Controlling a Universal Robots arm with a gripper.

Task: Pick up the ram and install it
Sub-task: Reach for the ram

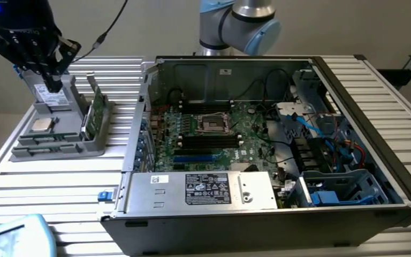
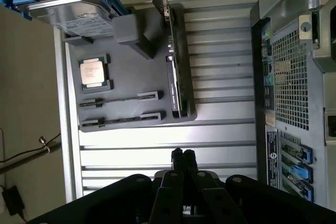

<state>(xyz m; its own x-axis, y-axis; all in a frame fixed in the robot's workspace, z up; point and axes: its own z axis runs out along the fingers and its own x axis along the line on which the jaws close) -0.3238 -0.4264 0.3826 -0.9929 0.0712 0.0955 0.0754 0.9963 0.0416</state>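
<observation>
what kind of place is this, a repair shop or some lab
Most likely a robotics lab bench, not a shop: a robot arm stands behind an open computer case with its motherboard exposed, and a grey parts holder sits beside it on a slatted metal table.

No legible text.
PSU label [image 1: 207,188] & CPU lid [image 2: 93,71] carry print, too small to read.
</observation>
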